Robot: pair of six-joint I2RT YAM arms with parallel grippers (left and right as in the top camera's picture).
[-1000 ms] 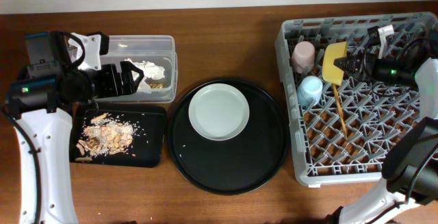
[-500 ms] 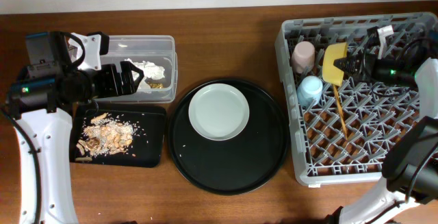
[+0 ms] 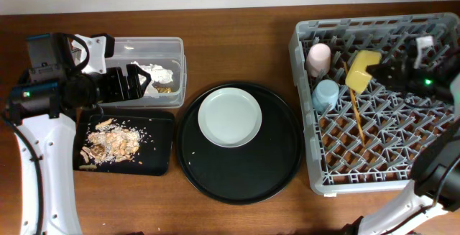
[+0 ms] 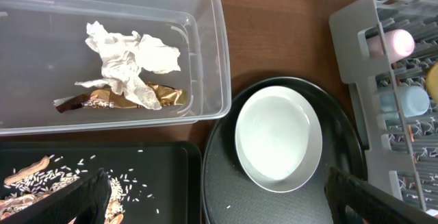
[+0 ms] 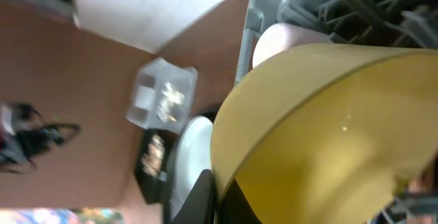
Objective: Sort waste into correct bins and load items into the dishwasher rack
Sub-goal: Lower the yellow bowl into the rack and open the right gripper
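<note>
My right gripper (image 3: 383,72) is shut on the rim of the yellow bowl (image 3: 361,69), holding it tilted over the back of the grey dishwasher rack (image 3: 374,174). The bowl (image 5: 328,128) fills the right wrist view, its rim pinched by my gripper (image 5: 222,198). In the rack stand a pink cup (image 3: 318,57) and a blue cup (image 3: 325,94), and chopsticks (image 3: 355,113) lie beside them. The pale plate (image 3: 229,117) rests on the round black tray (image 3: 241,174). My left gripper (image 3: 133,83) hangs open by the clear tub (image 3: 172,44), which holds the napkin (image 4: 130,63) and wrapper (image 4: 102,102). Food scraps (image 3: 108,143) lie in the black rectangular tray (image 3: 162,159).
The round black tray sits between the bins and the rack. The left wrist view shows the plate (image 4: 278,138) between my open fingers (image 4: 85,198). Bare wooden table (image 3: 237,41) lies behind the round tray and along the front edge.
My right gripper has shifted a little to the right with the yellow bowl, and the bowl has turned in the grip. The left arm has not moved.
</note>
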